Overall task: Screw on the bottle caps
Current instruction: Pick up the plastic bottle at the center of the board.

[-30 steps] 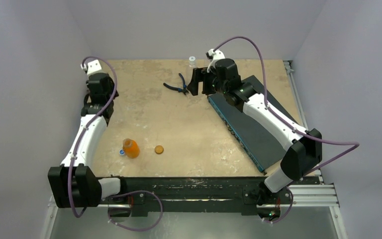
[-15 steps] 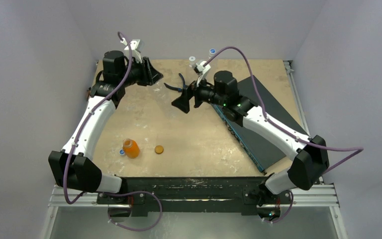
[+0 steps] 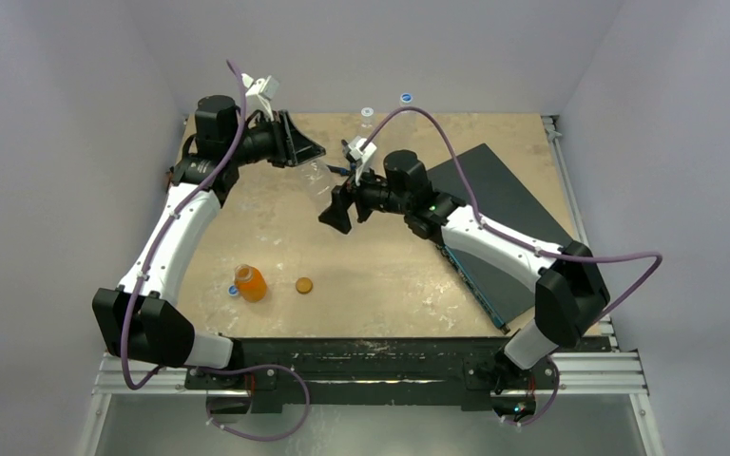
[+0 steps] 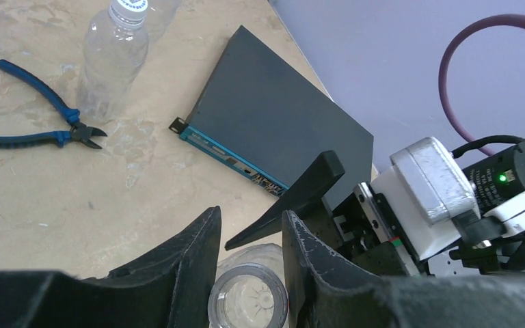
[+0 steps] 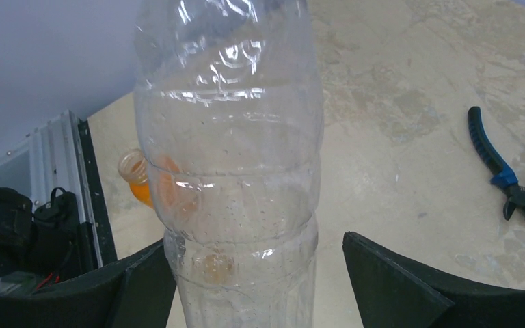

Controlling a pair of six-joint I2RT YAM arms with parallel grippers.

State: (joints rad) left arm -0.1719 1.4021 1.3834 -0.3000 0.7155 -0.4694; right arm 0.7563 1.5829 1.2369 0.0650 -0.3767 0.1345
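My left gripper [image 3: 306, 150] is shut on the neck of a clear bottle [image 3: 322, 179] and holds it above the table; its uncapped mouth [image 4: 248, 301] shows between the fingers. My right gripper [image 3: 338, 211] is open around the bottle's body [image 5: 229, 164], with the left finger [image 5: 143, 287] beside it and the right finger well apart. The orange bottle [image 3: 251, 283] stands uncapped near the front left, a blue cap [image 3: 233, 291] beside it. The orange-brown cap [image 3: 304, 284] lies to its right. Two capped clear bottles [image 3: 367, 116] [image 3: 405, 99] stand at the back.
Blue-handled pliers [image 4: 41, 116] lie at the back centre, next to a capped clear bottle [image 4: 113, 58]. A black board [image 3: 494, 218] with a blue edge lies slantwise on the right under my right arm. Walls close in on three sides.
My left arm swung from the left edge to the back centre and now holds the clear bottle out. My right gripper moved left and nearer, coming around the bottle's body.
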